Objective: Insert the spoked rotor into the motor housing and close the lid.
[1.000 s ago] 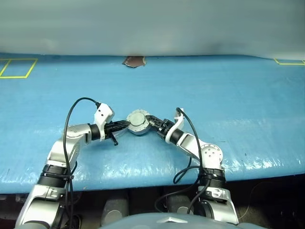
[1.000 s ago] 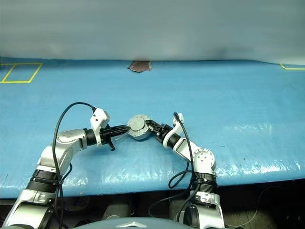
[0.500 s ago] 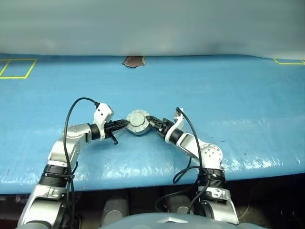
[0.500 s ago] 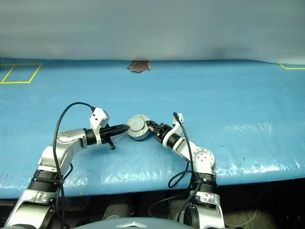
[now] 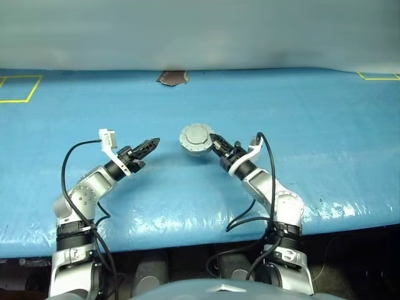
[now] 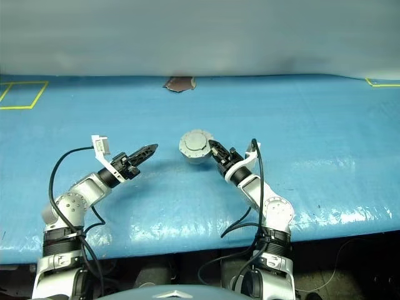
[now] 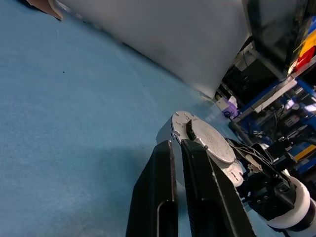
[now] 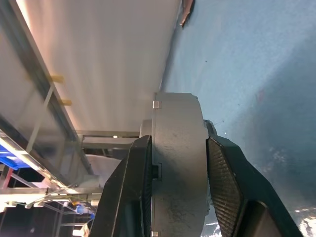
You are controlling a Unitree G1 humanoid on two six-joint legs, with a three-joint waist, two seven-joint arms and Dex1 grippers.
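A thick round grey disc, the motor housing [image 5: 197,139] with the lid's pale silver face [image 7: 210,140] turned up, hangs a little above the blue table. My right gripper [image 5: 211,142] is shut on it from the right, its fingers [image 8: 136,187] pressing on the two flat faces. The smooth grey rim [image 8: 177,123] shows between them. Off to the left, my left gripper [image 5: 152,143] points at the disc and stands apart from it. A narrow gap shows between its fingers [image 7: 160,187], with nothing in it. The spoked rotor is hidden.
The blue table cover [image 5: 300,112] runs wide on all sides. A brown patch [image 5: 172,77] lies at the far edge by the pale wall. Yellow tape marks sit far left [image 5: 15,87] and far right [image 5: 378,76]. The table's front edge [image 5: 187,231] is close to me.
My left gripper has let go of the disc, drawn back to the left and rolled, its fingers parting slightly. My right gripper has lifted the disc up and to the right.
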